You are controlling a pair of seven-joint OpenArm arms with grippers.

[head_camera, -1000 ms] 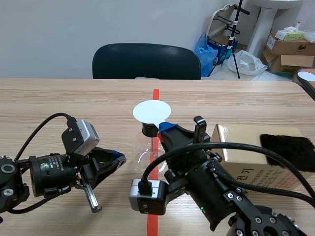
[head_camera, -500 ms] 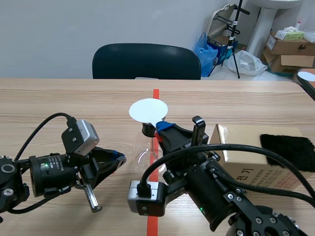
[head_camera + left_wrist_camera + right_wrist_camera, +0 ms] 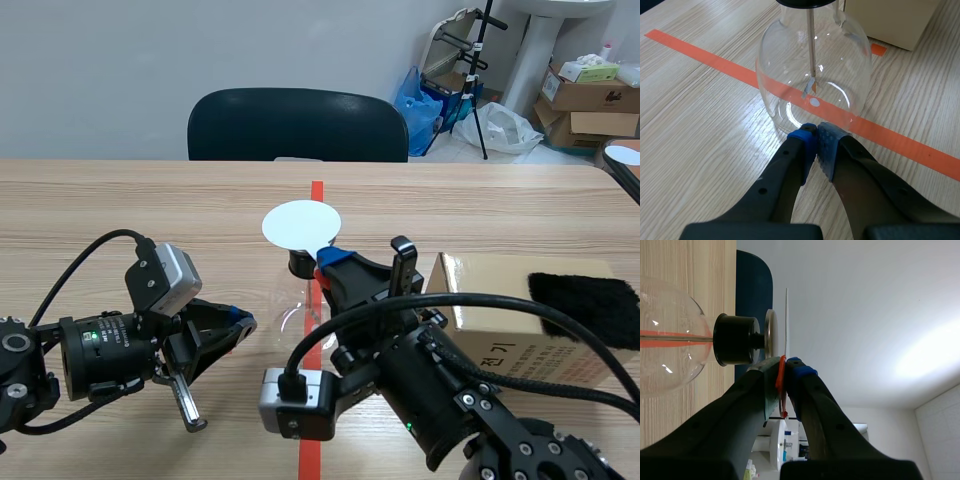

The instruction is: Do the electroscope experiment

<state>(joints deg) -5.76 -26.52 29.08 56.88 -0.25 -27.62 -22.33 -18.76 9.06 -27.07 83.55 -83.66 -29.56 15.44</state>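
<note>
Disc [image 3: 787, 320] — clamped in the right gripper [image 3: 785, 372] — faces the electroscope plate [image 3: 771, 335], just apart at 11 o'clock; left gripper [image 3: 816, 137] closed, empty.

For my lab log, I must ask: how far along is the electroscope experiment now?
Done: the right end effector is shut on the white disc. In hand: the disc hangs just above the metal cap, with a thin gap. The left end effector, shut, sits by the flask. Left: watching the foil leaves.
</note>
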